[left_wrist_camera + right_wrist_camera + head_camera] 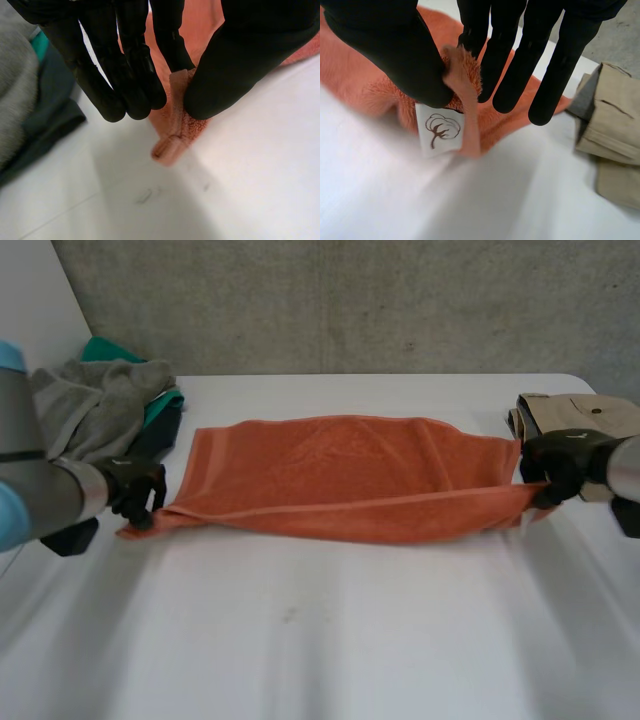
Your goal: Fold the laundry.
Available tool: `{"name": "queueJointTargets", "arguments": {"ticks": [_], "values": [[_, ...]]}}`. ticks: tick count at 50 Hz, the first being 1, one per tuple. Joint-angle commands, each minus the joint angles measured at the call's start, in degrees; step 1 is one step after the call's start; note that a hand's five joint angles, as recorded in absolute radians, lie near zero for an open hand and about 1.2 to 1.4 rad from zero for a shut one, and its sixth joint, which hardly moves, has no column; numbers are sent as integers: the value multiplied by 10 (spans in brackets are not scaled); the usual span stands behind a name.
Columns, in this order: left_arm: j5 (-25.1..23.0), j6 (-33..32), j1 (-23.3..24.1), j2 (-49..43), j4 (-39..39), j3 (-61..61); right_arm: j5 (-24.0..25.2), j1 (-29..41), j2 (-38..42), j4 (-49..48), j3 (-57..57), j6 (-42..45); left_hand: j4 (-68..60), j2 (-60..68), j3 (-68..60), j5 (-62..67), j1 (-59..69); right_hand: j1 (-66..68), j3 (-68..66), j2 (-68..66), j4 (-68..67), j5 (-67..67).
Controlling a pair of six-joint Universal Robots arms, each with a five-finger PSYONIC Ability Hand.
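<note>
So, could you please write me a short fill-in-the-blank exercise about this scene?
1. The left hand and right hand each pinch a corner of the ____ towel.
2. Its white label sits by the ____ hand's thumb.
3. The grey garment lies beside the ____ hand.
Missing words: orange; right; left.

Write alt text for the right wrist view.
The right hand pinches a corner of the orange towel between thumb and fingers. A white label printed with a tree hangs at that corner; folded beige clothing lies beside the hand on the white table.
</note>
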State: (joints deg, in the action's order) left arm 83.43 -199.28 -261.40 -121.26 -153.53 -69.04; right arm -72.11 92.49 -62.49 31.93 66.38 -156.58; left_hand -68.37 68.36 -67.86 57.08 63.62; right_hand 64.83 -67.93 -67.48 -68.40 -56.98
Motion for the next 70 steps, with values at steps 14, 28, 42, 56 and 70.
{"name": "queueJointTargets", "arguments": {"ticks": [14, 28, 42, 56, 70], "values": [[-22, -341, -7, 95, 46, -94, -49, -6, 27, 196, -38, 305, -116, 116, -121, 129, 164, 152, -121, -125, -116, -130], [69, -232, 63, 37, -323, 270, -139, 38, 28, -254, -242, 9, -116, 116, -121, 129, 164, 152, -121, -125, -116, -130], [32, -114, 49, 33, -365, 273, -120, 52, -9, -394, -200, -72, -116, 116, -121, 129, 164, 152, -121, -125, -116, -130], [-23, -115, 36, -7, -434, 64, -68, 58, 45, -330, -84, -22, -116, 116, -121, 129, 164, 152, -121, -125, -116, -130], [-88, -238, 16, 58, -358, -208, -56, -5, -10, -171, 110, 180, -116, 116, -121, 129, 164, 152, -121, -125, -116, -130]]}}
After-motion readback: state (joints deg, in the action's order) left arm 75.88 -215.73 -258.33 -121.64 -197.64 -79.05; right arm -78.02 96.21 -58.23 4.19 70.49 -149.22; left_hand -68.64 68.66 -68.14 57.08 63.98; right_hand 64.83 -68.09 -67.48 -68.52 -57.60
